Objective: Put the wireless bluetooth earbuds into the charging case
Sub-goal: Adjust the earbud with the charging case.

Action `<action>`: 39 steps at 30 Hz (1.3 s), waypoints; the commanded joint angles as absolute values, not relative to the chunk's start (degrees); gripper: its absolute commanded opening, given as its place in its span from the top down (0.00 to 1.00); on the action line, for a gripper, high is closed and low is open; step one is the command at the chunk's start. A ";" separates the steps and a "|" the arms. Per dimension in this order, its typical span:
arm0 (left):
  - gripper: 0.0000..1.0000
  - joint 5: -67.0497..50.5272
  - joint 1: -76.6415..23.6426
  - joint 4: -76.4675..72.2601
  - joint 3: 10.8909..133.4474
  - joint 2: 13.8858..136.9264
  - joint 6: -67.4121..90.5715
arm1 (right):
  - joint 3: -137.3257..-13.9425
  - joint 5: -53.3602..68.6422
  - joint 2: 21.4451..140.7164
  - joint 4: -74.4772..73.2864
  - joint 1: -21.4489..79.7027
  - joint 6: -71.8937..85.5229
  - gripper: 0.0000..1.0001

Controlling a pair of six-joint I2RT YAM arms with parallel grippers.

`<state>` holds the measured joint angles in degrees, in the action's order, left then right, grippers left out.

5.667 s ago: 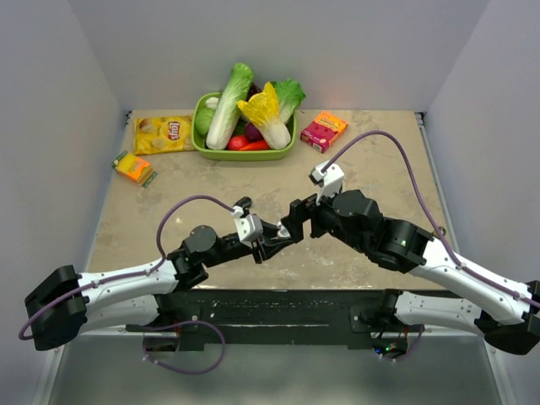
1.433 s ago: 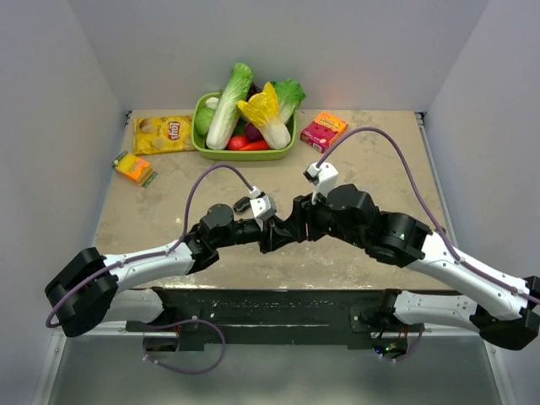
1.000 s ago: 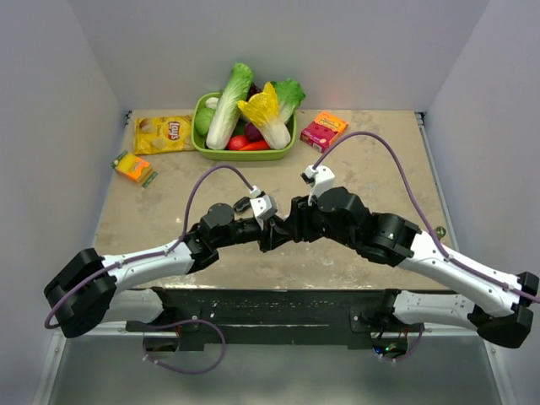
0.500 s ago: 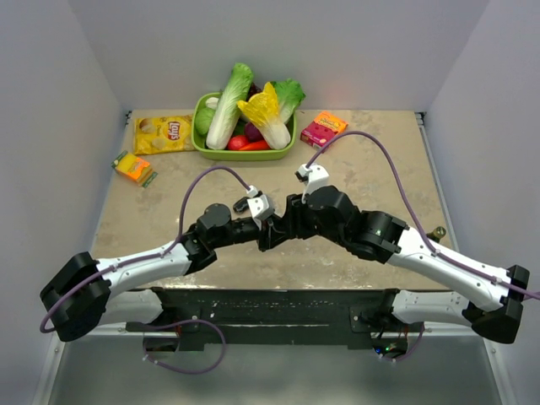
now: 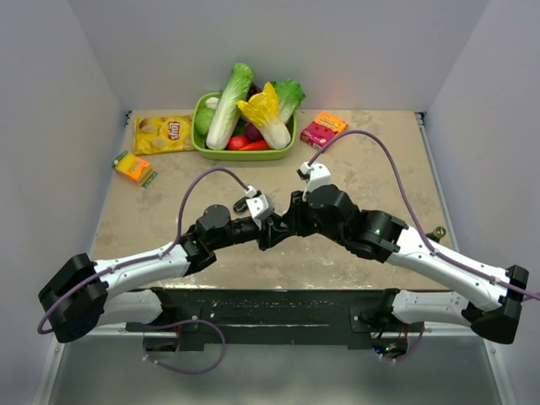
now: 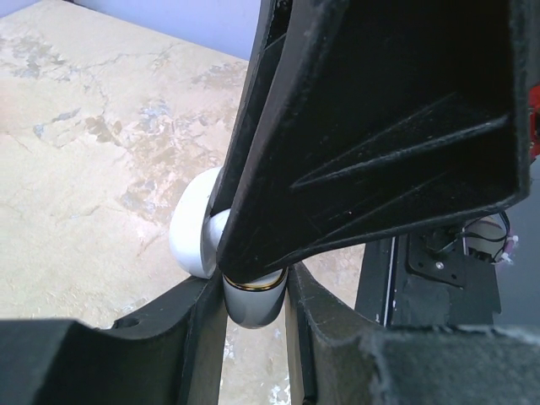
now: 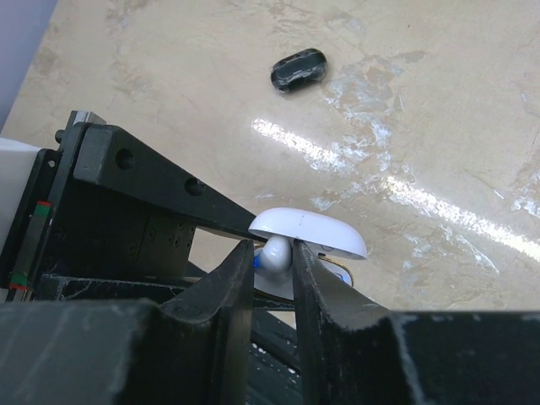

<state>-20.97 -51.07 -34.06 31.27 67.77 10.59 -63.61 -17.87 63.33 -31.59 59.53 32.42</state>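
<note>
Both arms are meeting nose to nose above the middle of the table (image 7: 439, 101), and everything that matters is sitting in the small space between their tips. Your left gripper (image 6: 253, 297) is clamping the white charging case (image 6: 250, 310) by its lower body, holding it up off the surface with its lid (image 7: 308, 229) hinged open. Your right gripper (image 7: 269, 255) is pinching a small white earbud (image 7: 275, 248) between its two fingers, both appearing to press on it. From the right wrist view, the earbud is lying straight ahead of those fingers, tucked just beneath the open lid and right at the mouth of the case (whether it is already resting in its pocket cannot be told, since the fingers are hiding the opening). The lid's long side is running crosswise to the right fingers, like a small roof above them. The right arm is the one carrying the bud, so the coming move probably calls for it to push onward under the lid. A small dark oval object (image 7: 298, 69) is lying on the table well apart from both grippers.
</note>
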 commanded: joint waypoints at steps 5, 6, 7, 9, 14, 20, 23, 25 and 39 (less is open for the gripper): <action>1.00 -14.95 -52.29 -36.83 31.29 66.01 8.17 | -63.28 -20.13 63.81 -29.62 59.06 34.36 0.90; 1.00 -14.33 -52.38 -36.91 31.12 66.01 8.26 | -63.37 -20.30 63.90 -29.62 59.06 34.54 0.94; 1.00 -13.02 -52.38 -37.09 31.11 66.01 8.26 | -63.63 -20.56 63.98 -29.62 59.06 34.80 0.97; 1.00 -11.61 -52.38 -37.53 30.85 66.01 8.44 | -63.98 -20.83 64.34 -29.71 59.06 35.07 1.00; 1.00 -6.51 -52.47 -39.11 30.15 65.83 9.05 | -64.42 -21.79 64.95 -29.88 59.06 36.38 1.00; 1.00 -1.50 -52.47 -40.51 29.71 65.83 9.75 | -64.95 -23.20 65.65 -29.79 58.97 37.97 1.00; 1.00 1.39 -52.73 -40.87 29.71 65.83 9.93 | -65.39 -23.20 66.44 -29.53 58.89 39.11 1.00; 1.00 4.02 -52.91 -41.04 29.71 65.83 10.02 | -65.48 -23.38 66.88 -29.18 58.89 39.90 1.00; 1.00 21.78 -56.69 -45.35 30.32 70.05 8.61 | -67.32 -23.56 71.28 -26.98 57.31 44.30 1.00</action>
<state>10.68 -56.62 -38.50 29.30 69.06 9.74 -64.93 -23.42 70.43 -25.26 57.65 41.82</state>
